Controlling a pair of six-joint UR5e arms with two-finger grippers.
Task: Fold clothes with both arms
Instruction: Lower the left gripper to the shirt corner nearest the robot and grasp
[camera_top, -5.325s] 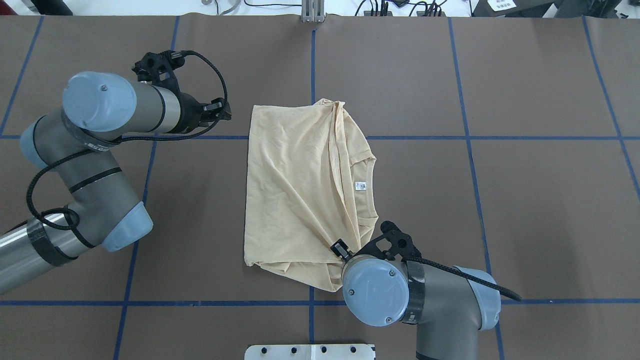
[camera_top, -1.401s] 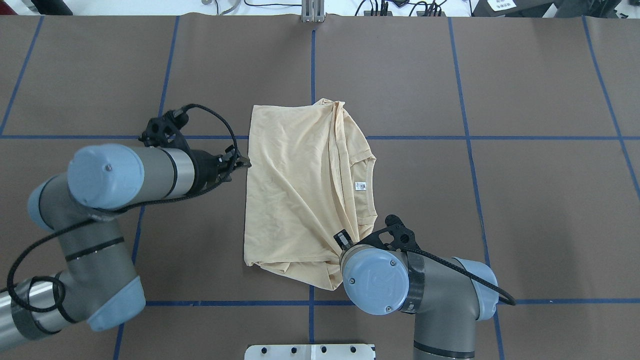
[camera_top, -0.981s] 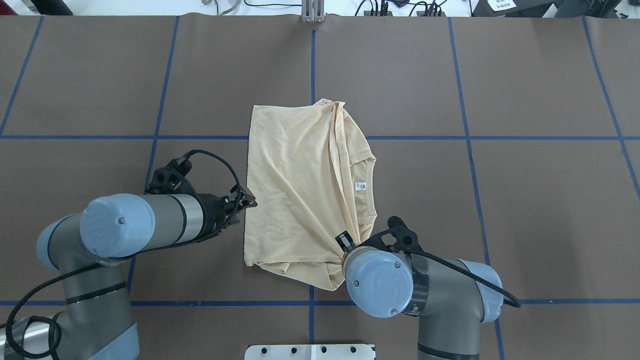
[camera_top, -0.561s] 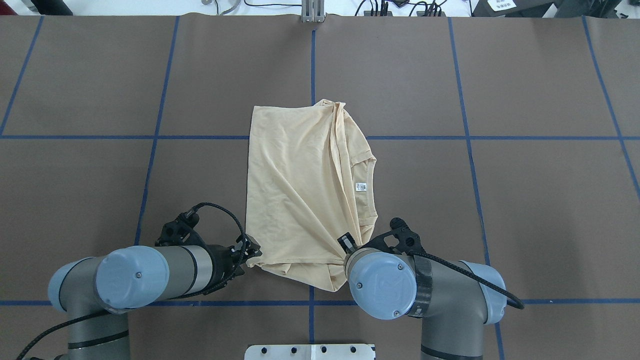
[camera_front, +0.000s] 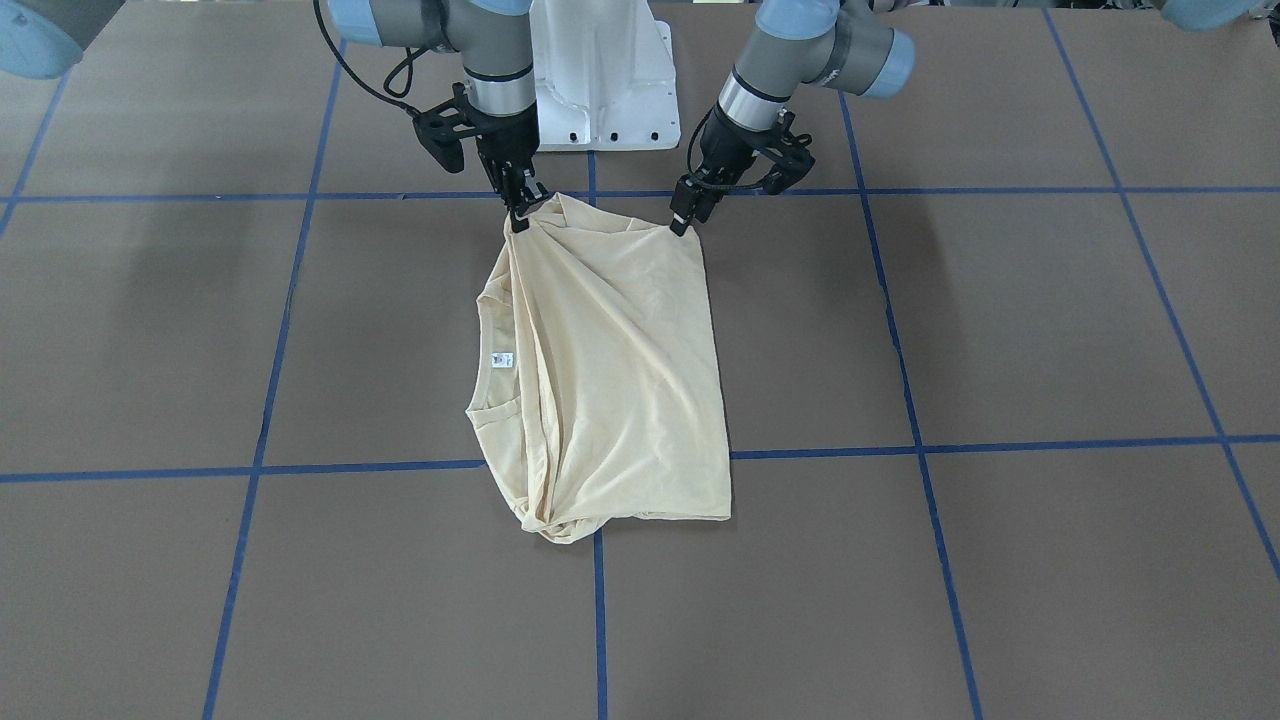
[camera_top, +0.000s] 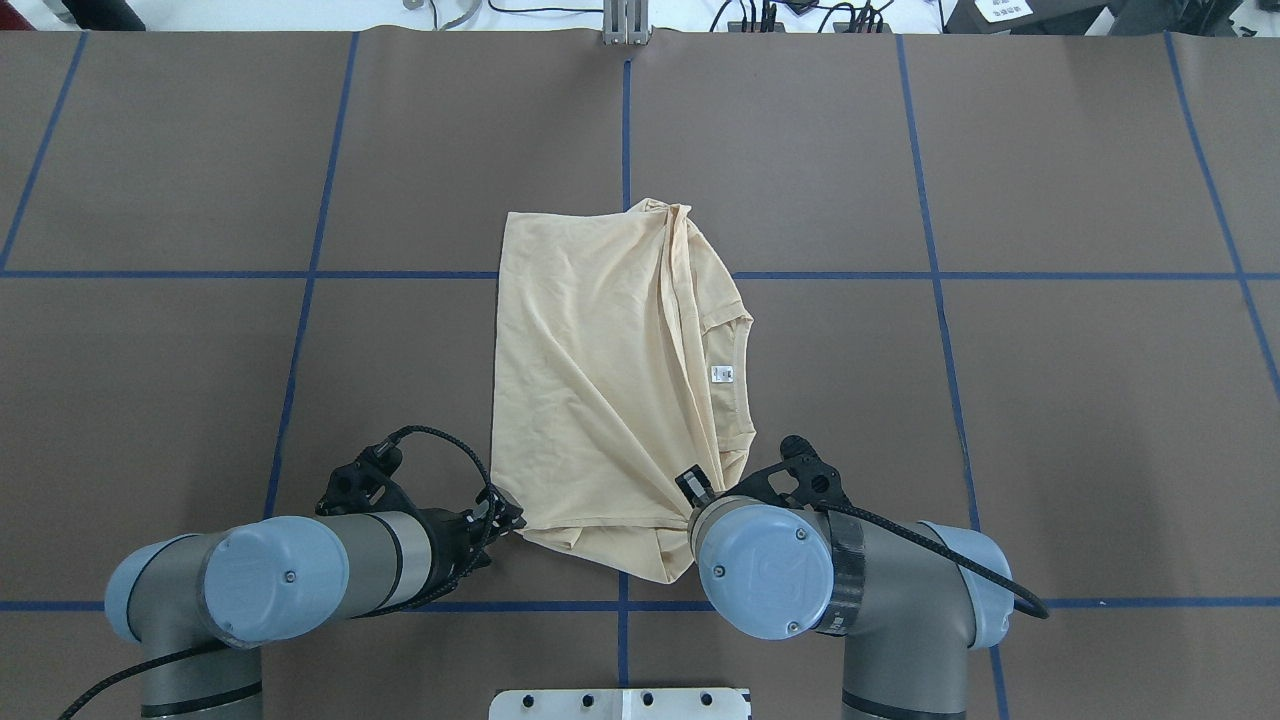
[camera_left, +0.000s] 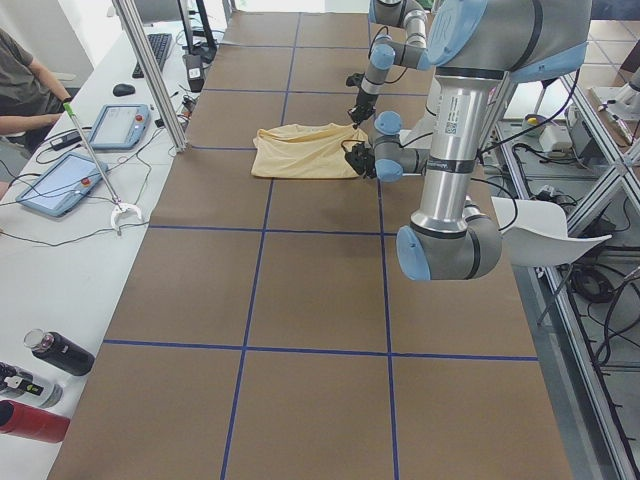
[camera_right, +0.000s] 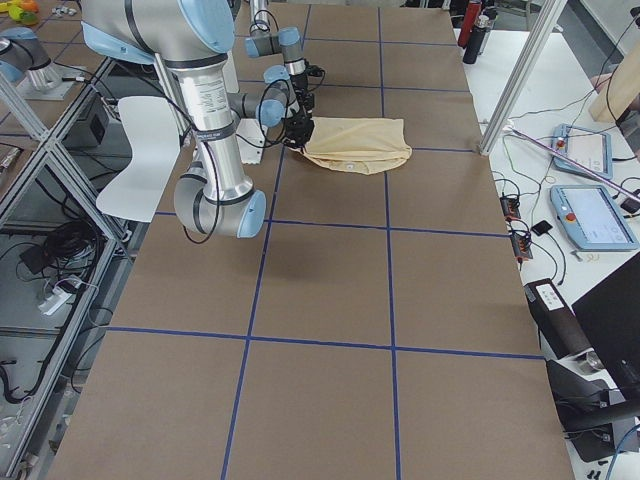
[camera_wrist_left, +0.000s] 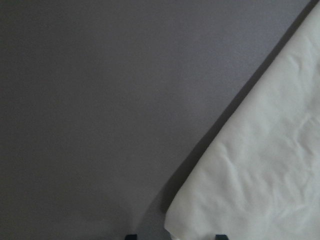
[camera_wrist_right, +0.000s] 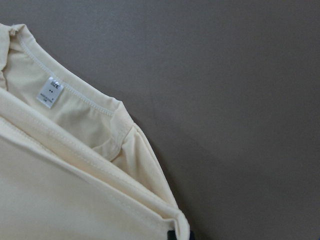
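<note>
The cream-yellow shirt (camera_top: 590, 380) lies folded on the brown table, neck and white label (camera_top: 721, 373) to the right. It also shows in the front view (camera_front: 610, 370). My right gripper (camera_top: 690, 490) is shut on the shirt's near right corner, and creases run towards it; the right wrist view shows the collar and label (camera_wrist_right: 50, 92). My left gripper (camera_top: 510, 518) is low at the near left corner. In the left wrist view that corner (camera_wrist_left: 250, 180) lies between its parted fingertips (camera_wrist_left: 131, 236). The print is hidden.
The white pedestal base (camera_top: 620, 703) stands just behind both grippers. Blue tape lines (camera_top: 625, 130) grid the table. Beside the table's far edge are a metal post (camera_left: 150, 70), tablets (camera_left: 62, 185) and bottles (camera_left: 55, 352).
My left arm has swept from beside the shirt's far left edge back along that edge to its near left corner. The right gripper has closed on the shirt and barely moved.
</note>
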